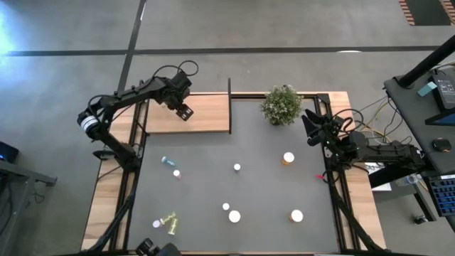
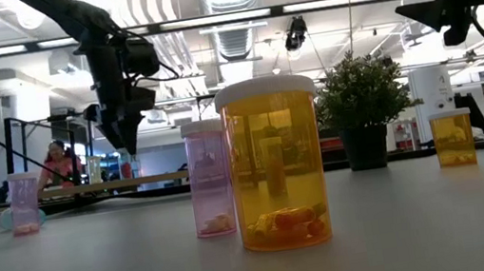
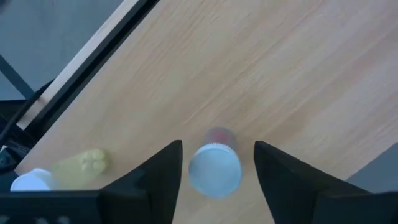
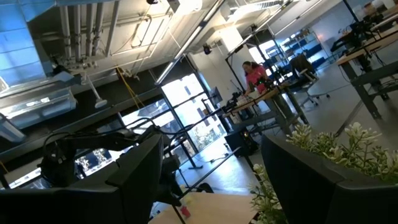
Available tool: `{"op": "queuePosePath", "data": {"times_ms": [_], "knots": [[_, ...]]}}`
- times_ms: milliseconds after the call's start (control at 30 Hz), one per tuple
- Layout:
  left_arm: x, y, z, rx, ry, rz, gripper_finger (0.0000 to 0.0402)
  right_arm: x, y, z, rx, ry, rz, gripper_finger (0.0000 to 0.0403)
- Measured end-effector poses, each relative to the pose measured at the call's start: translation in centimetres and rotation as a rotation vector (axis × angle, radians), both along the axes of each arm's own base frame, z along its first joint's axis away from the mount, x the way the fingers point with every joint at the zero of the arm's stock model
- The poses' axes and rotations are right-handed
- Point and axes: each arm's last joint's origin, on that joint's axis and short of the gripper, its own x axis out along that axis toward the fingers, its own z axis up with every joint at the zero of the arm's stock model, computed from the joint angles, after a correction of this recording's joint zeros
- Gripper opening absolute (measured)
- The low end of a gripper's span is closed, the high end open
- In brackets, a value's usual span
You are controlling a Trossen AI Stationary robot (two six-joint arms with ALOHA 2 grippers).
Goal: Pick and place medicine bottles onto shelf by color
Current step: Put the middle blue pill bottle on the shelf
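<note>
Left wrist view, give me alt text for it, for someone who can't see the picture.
The left hand hangs over the light-wood shelf, its two dark fingers standing apart on either side of a small pinkish white-capped bottle that stands on the board, not gripped. A yellow-green bottle stands upright on the shelf nearby.

The shelf [image 1: 202, 114] is a flat light-wood board with thin black posts, at the far left corner of the tabletop. One small bottle [image 3: 214, 165] with a white cap and some red content stands on it; a yellowish one [image 3: 84, 163] stands near it. More white-capped bottles are scattered on the dark tabletop: a large orange one [image 2: 275, 162] and a pink one [image 2: 209, 179] stand upright, a bluish one [image 1: 168, 161] lies on its side.
</note>
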Motion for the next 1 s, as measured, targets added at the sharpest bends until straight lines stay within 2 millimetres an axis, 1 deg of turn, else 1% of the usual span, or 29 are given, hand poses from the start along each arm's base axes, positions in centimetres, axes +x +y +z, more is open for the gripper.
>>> {"op": "queuePosePath", "data": {"times_ms": [200, 400, 1000], "knots": [[-0.08, -0.01, -0.02, -0.005, 0.005, 0.002, 0.0145, 0.0, 0.0, 0.0, 0.0, 0.0, 0.0, 0.026], [-0.2, -0.12, -0.14, -0.016, 0.018, 0.0, 0.0128, 0.0, 0.0, 0.0, 0.0, 0.0, 0.0, 0.026], [-0.23, -0.01, -0.13, -0.002, 0.023, 0.002, 0.0124, 0.0, 0.0, 0.0, 0.0, 0.0, 0.0, 0.026]]}}
